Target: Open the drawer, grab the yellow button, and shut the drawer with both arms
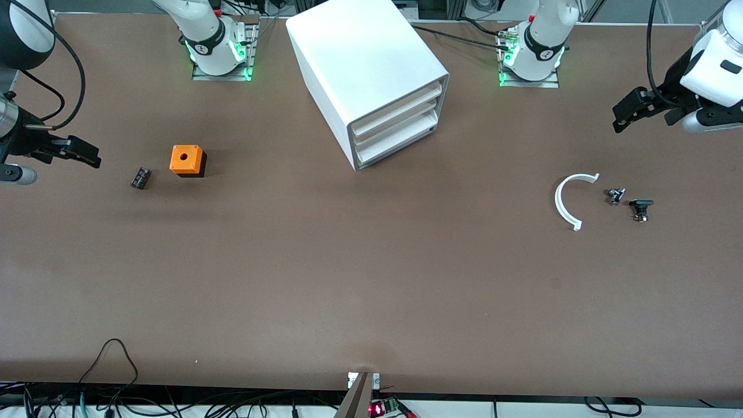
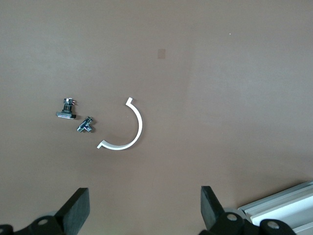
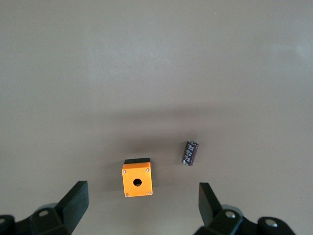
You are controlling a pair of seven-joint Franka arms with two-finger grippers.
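Inside shut drawers (image 1: 396, 126), button unseen (both pincers (image 1: 630, 110) (image 1: 81, 152) wide apart, empty).

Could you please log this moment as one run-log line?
drawers: shut | button: unseen | left gripper: open, idle | right gripper: open, idle

Even bright overhead light; soft short shadows; sharp focus

White cabinet (image 1: 360, 64), drawers (image 1: 397, 125) all closed.
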